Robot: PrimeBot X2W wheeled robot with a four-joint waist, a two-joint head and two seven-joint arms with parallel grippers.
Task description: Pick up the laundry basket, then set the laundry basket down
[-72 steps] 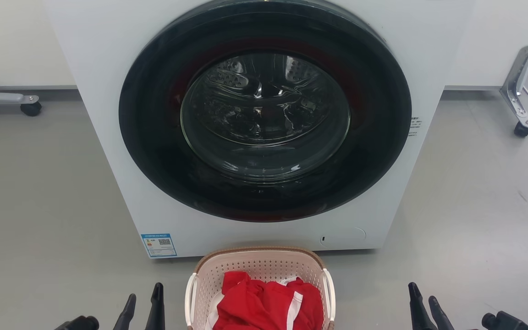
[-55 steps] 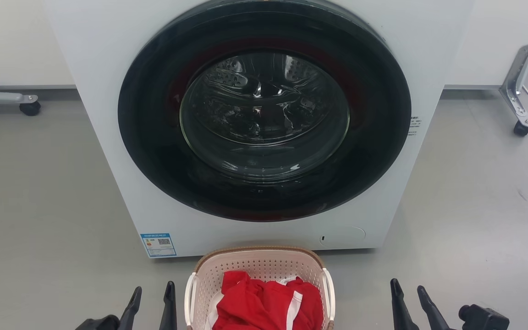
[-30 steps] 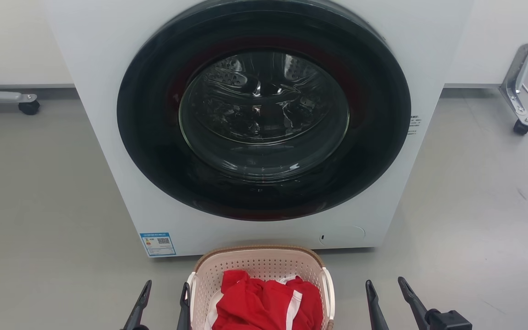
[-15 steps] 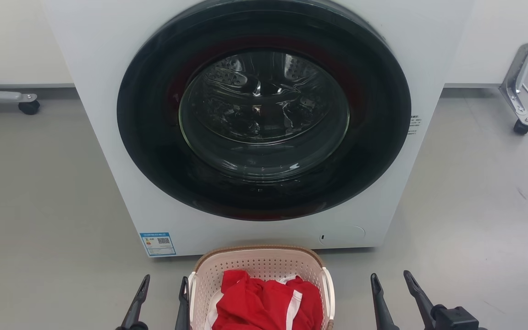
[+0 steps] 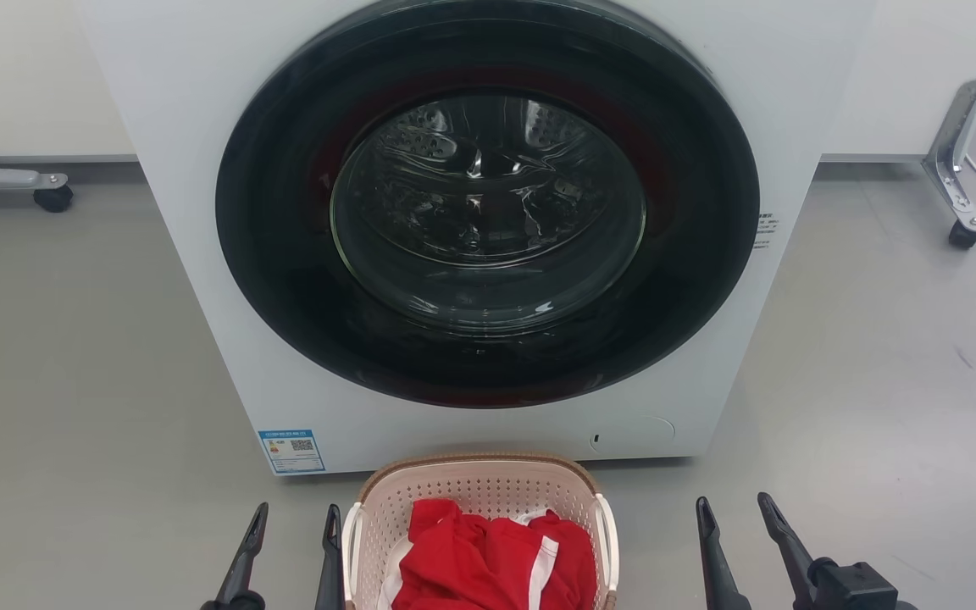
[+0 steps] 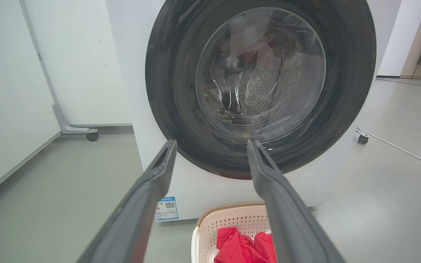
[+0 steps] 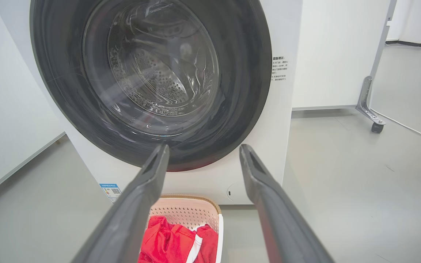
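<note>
Head view: my open, empty left hand point(image 5: 298, 508) and right hand point(image 5: 732, 500) flank the laundry basket point(image 5: 479, 491), not yet lifted off the floor point(image 5: 73, 381).

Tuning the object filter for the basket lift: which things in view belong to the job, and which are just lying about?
Job:
- laundry basket, on the floor
- left tool, open, by its left handle
- right tool, open, off to its right

Lying about:
- washing machine, door shut
- red garment, in the basket
- blue label
- left castor leg
- right castor leg
</note>
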